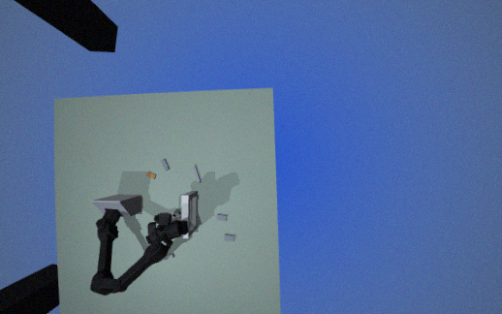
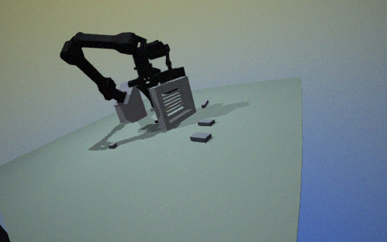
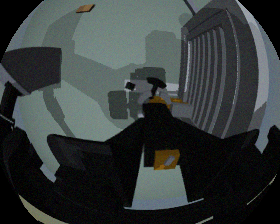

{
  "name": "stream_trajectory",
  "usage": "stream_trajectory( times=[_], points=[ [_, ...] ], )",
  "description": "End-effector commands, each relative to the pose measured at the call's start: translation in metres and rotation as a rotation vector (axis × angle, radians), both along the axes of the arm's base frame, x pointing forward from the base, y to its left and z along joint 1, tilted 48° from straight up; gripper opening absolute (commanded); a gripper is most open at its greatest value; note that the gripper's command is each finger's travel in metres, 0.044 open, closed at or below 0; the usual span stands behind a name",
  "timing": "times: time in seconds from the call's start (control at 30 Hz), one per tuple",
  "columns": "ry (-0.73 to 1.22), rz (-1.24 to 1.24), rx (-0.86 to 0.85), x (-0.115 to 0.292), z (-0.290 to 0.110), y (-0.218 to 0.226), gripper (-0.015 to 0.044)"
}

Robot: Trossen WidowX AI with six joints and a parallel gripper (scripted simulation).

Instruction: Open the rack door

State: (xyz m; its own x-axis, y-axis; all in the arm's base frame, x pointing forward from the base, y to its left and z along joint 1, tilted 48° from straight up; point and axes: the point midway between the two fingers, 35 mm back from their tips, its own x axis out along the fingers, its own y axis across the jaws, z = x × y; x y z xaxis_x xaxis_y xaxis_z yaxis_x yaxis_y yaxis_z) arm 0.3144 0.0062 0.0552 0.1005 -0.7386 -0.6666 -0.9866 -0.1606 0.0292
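The rack's grey frame (image 1: 189, 228) (image 2: 159, 112) (image 3: 261, 45) stands upright on the table. The slatted door (image 2: 173, 102) (image 3: 206, 75) sits in line with the frame, with no gap that I can make out. The orange handle (image 3: 167, 160) stands upright on the arm's side of the door. My gripper (image 3: 157, 121) is shut on the handle in the wrist view. The handle's upper end shows between the black fingers, and a little orange shows beyond the tips. The middle of the handle is hidden by the fingers. In the top and exterior views the handle and fingertips are hidden by the arm and frame.
The arm's wedge-shaped grey base (image 1: 129, 201) (image 2: 131, 107) (image 3: 36, 65) stands left of the rack. Several small grey blocks (image 1: 230, 237) (image 2: 201, 137) lie around the rack. An orange block (image 1: 151, 174) (image 3: 85, 8) lies beyond it. The table (image 1: 243, 126) (image 2: 240, 179) has open edges.
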Motion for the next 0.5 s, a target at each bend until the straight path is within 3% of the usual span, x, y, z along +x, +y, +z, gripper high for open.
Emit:
stream_trajectory(
  times=[0.0,0.47],
  points=[
    [-0.056,-0.054,0.011,-0.005,-0.002,0.002,0.0022],
    [-0.249,-0.230,0.038,-0.019,-0.008,0.005,0.0022]
  ],
)
